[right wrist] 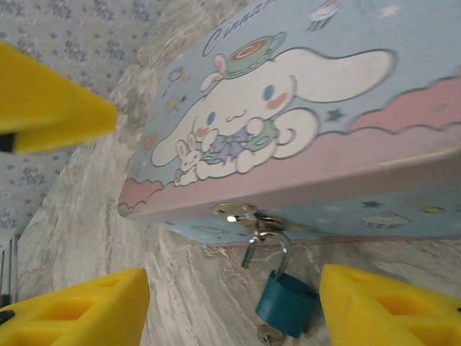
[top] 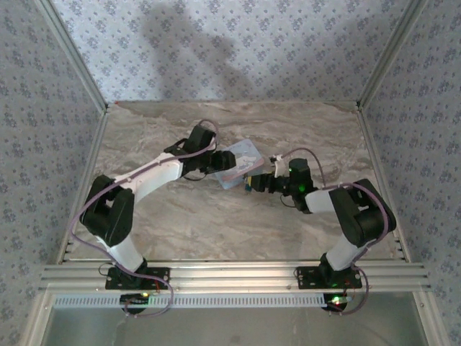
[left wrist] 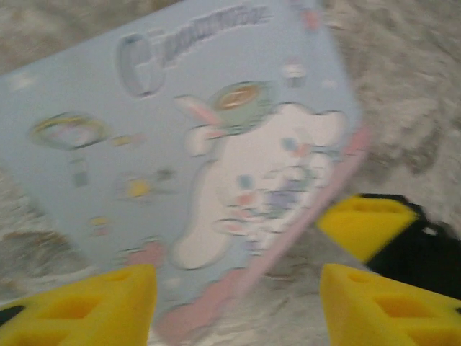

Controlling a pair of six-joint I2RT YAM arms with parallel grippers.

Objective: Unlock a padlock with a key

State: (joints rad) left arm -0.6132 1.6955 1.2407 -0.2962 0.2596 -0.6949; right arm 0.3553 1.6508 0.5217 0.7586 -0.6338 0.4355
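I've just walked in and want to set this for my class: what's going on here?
Both robot grippers are at a tin. The left gripper hangs open over a corner of its lid. The right gripper is open at the tin's front, where a small blue padlock hangs from the clasp, between the fingers. Neither holds anything. A key is in the padlock.

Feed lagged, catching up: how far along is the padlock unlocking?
Seemingly done: one shackle leg of the padlock hangs free of its blue body, hooked through the tin's hasp. In hand: nothing; left gripper and right gripper are open. Left: perhaps unhooking it.
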